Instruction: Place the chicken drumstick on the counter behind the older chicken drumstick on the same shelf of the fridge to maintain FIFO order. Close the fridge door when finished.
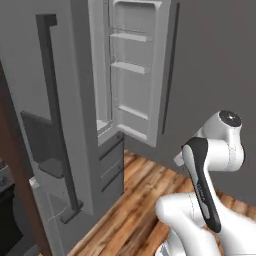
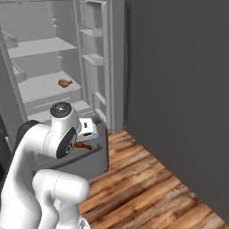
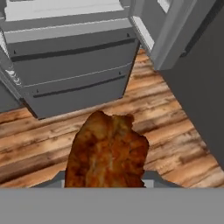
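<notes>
- Low in front of the fridge drawers, the slim dark reddish-brown chicken drumstick [image 3: 107, 151] sits in the two-finger gripper [image 2: 85, 145], jaws closed tight on it; the hand view has it big and close, hanging over the floor.
- From the right base view the same piece pokes out as a small orange-brown sliver beside the white hand, level with the top drawer front.
- Older golden-tan rounded drumstick [image 2: 65, 82] lies on a flat pale grey-white shelf [image 2: 44, 87] inside the open compartment, towards the shelf's right side, well above and apart from the held piece.
- Tall grey steel fridge [image 1: 75, 125]: right-hand door [image 1: 135, 70] swung open, its white inner bins facing the arm; left door also open, with dark vertical bar handle [image 1: 55, 115] and dark dispenser recess [image 1: 42, 145].
- Two grey drawers with bar handles [image 3: 74, 65] are shut below the compartment.
- Brown wooden plank floor [image 1: 140, 200] lies under the arm.
- Plain dark grey wall [image 2: 179, 89] sits to the right.
</notes>
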Motion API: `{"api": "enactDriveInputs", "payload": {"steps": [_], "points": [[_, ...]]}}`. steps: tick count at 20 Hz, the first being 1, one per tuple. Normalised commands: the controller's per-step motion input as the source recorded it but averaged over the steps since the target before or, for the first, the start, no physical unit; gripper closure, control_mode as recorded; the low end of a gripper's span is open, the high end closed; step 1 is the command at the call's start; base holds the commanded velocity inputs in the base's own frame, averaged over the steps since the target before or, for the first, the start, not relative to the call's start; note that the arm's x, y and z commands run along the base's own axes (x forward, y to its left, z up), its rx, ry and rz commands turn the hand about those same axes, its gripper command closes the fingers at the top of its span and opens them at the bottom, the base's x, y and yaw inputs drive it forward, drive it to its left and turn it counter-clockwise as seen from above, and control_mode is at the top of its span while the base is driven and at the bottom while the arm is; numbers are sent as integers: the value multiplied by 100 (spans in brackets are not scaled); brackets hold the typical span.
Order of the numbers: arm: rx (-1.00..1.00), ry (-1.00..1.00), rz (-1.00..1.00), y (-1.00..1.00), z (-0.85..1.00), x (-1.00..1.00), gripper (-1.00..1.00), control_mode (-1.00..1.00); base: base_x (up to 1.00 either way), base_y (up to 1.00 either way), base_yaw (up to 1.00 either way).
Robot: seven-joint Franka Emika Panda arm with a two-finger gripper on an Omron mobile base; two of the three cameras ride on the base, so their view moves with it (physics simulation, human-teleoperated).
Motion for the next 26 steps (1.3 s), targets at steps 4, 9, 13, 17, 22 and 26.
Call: {"api": "enactDriveInputs", "payload": {"steps": [4, 9, 13, 17, 22, 26], "points": [[0, 0, 0, 0, 0, 0, 100, 100, 67, -69, 56], [0, 0, 0, 0, 0, 0, 100, 100, 23, -42, 56], [0, 0, 0, 0, 0, 0, 100, 100, 8, -3, 61], [0, 0, 0, 0, 0, 0, 100, 100, 43, -1, 59], [0, 0, 0, 0, 0, 0, 100, 100, 76, -49, 44], [0, 0, 0, 0, 0, 0, 100, 100, 47, -35, 29]]}}
